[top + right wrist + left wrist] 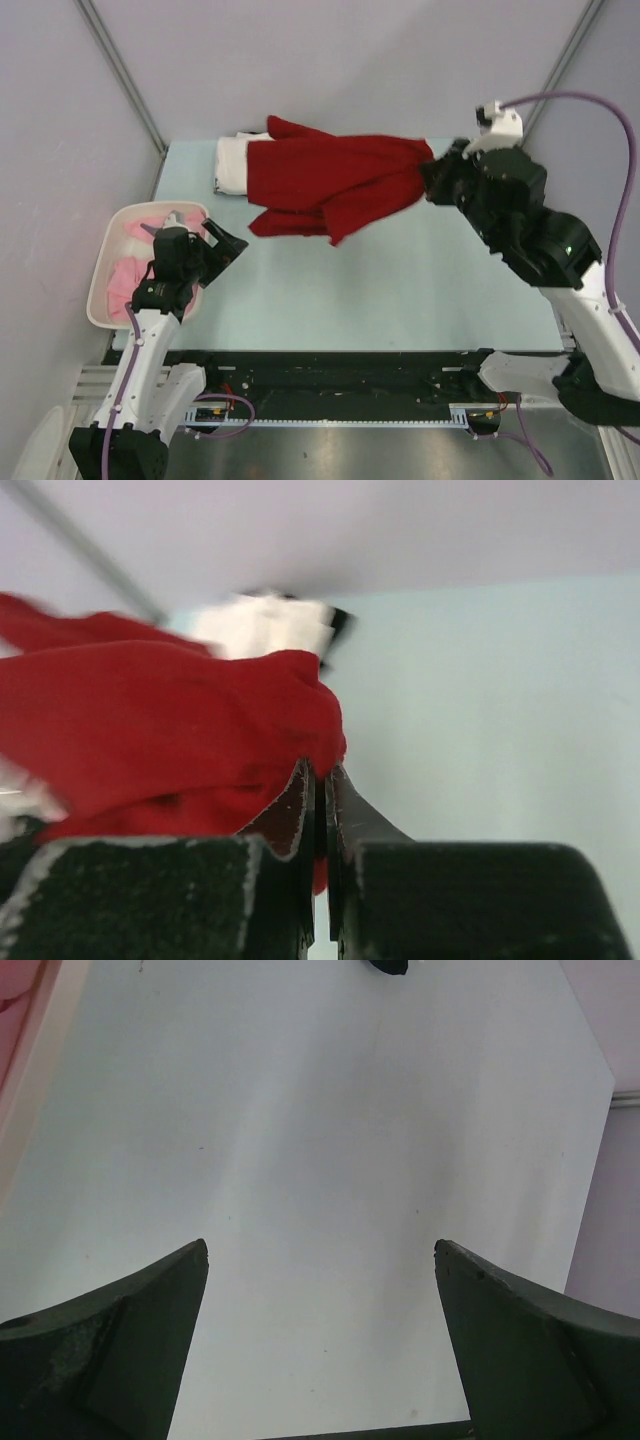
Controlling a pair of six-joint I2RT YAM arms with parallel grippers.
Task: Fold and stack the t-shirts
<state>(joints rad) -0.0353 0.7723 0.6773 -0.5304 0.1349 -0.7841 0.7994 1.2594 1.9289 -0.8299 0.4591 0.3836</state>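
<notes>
Even bright light, soft shadows; right wrist view blurred near red shirt (170,730).

The red shirt (340,185) is stretching sideways above the far part of the table (400,290), crumpled and bunched. Its right end is being pinched in the right gripper (428,175), and its left part is swinging in the air, partly hiding the white shirt (230,165) from the top view. The white one is lying folded at the far left. The pink shirt (120,280) is lying crumpled in the basket (96,300) at the left edge.

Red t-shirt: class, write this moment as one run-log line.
right gripper: shut on red t-shirt | left gripper: open, empty | red t-shirt: held up in the air | fold: unfinished
</notes>
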